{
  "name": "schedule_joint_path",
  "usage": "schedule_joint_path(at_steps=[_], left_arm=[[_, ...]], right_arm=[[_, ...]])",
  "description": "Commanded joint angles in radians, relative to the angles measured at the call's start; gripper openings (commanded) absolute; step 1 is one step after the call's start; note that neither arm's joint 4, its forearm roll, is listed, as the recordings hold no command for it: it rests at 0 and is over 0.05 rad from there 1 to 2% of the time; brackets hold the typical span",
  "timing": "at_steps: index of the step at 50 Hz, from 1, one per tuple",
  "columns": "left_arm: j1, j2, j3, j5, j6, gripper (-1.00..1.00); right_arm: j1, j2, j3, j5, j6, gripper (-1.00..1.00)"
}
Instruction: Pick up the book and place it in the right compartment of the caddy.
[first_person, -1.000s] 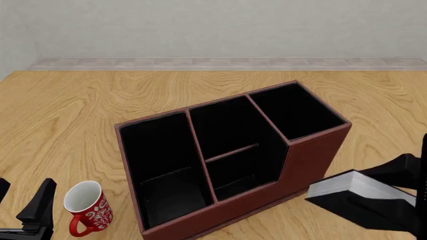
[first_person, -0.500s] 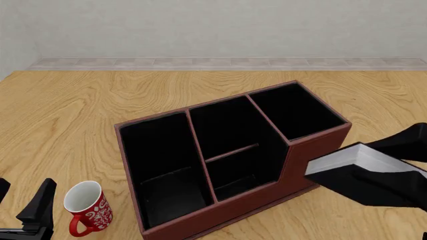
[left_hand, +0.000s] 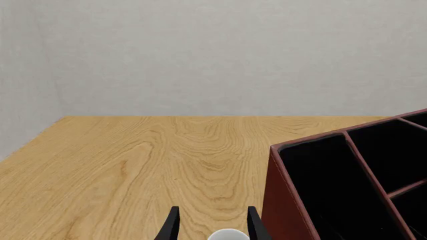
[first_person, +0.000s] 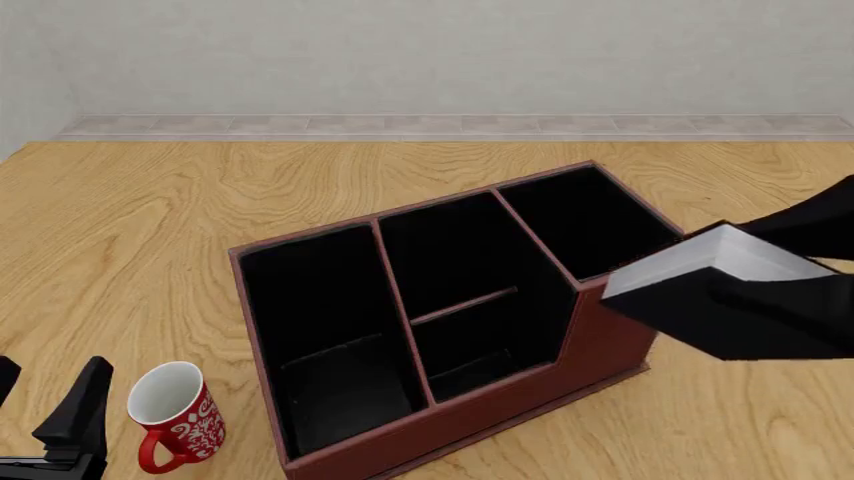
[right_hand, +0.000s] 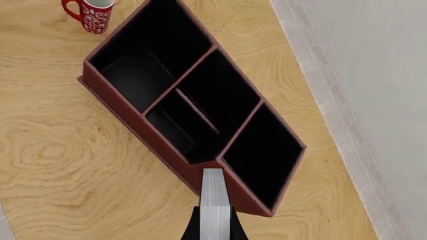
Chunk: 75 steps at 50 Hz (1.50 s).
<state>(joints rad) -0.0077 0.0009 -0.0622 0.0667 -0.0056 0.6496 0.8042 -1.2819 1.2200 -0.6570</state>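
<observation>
there, book (first_person: 694, 268) clamped in right gripper (right_hand: 215, 231), aloft beside caddy's (first_person: 400, 300) right compartment (first_person: 587, 222)

The right claw (first_person: 747, 300) has lifted the book (first_person: 694, 268) higher in the frame. The book now covers the caddy's (first_person: 400, 300) front right corner.

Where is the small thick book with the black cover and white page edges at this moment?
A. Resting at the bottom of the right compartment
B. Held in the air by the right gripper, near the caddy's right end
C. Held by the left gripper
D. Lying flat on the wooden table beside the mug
B: the book is clamped in the right gripper, raised over the front corner of the dark red-brown caddy, not yet inside the right compartment.
</observation>
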Motion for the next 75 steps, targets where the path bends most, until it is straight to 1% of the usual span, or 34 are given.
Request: schedule_joint_path(at_steps=[1, 13, 20, 30, 43, 54, 60, 67, 71, 75], left_arm=[[0.0, 0.0, 0.0, 0.0, 0.0, 1.0], [0.0, 0.0, 0.0, 0.0, 0.0, 1.0], [0.0, 0.0, 0.0, 0.0, 0.0, 1.0], [0.0, 0.0, 0.0, 0.0, 0.0, 1.0], [0.0, 0.0, 0.0, 0.0, 0.0, 1.0], [0.0, 0.0, 0.0, 0.0, 0.0, 1.0], [0.0, 0.0, 0.0, 0.0, 0.0, 1.0], [0.0, 0.0, 0.0, 0.0, 0.0, 1.0], [0.0, 0.0, 0.0, 0.0, 0.0, 1.0], [0.0, 0.0, 0.0, 0.0, 0.0, 1.0]], right_arm=[[-0.008, 0.033, -0.072, 0.0, 0.0, -1.0], [0.004, 0.075, -0.133, 0.0, -0.001, -1.0], [-0.003, 0.104, -0.177, 0.0, -0.012, -1.0], [-0.014, 0.147, -0.222, 0.0, -0.037, -1.0], [-0.022, 0.198, -0.267, 0.0, -0.054, -1.0], [-0.031, 0.284, -0.339, 0.0, -0.068, -1.0], [-0.027, 0.33, -0.379, 0.0, -0.066, -1.0], [-0.022, 0.373, -0.401, -0.001, -0.064, -1.0], [-0.038, 0.394, -0.417, 0.0, -0.076, -1.0], [-0.035, 0.412, -0.433, 0.0, -0.072, -1.0]])
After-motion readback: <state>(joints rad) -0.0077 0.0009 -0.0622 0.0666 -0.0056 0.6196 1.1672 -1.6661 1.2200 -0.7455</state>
